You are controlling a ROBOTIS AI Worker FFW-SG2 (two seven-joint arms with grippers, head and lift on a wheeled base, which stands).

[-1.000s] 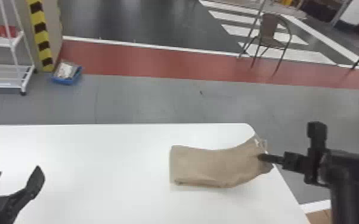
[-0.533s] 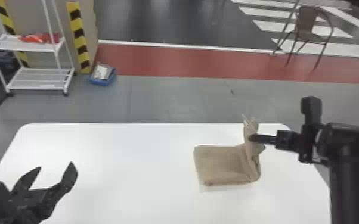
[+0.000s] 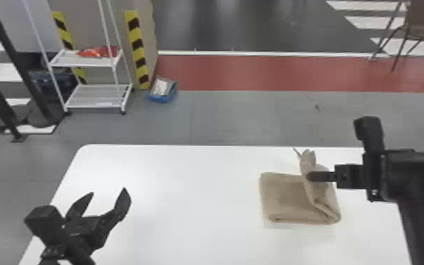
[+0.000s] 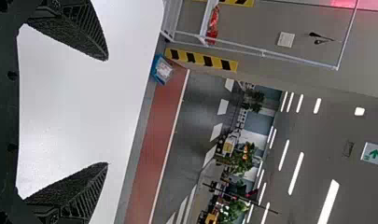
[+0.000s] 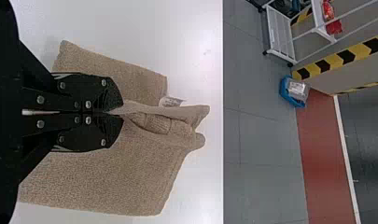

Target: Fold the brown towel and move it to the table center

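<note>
One floor: grey around the table; a red strip crosses it farther off, edged by a white line, with dark floor beyond.
Table: white top, rounded far left corner.
Rack: white frame, shelves at two levels; stands on the floor beyond the table's left part, near yellow-and-black tape.
Chair: brown, on thin legs; stands at far right, beyond the table.
Towel: brown, folded in layers; lies on the right part of the table. Its left part is flat; its right part rises in a creased, upright fold.
Left gripper: above the left part of the table, well apart from the towel. Fingers spread wide; in the left wrist view the white top shows between them.
Right gripper: at the raised fold of the towel. Fingers closed, clamping a pinch of cloth; the right wrist view shows the cloth running out from between the tips.
Tub: blue, with a clear-wrapped item in it; on the floor beside the tape.
Bag: red, on the rack's upper visible shelf.
Tag: white, at the towel's edge, beside the raised fold.
</note>
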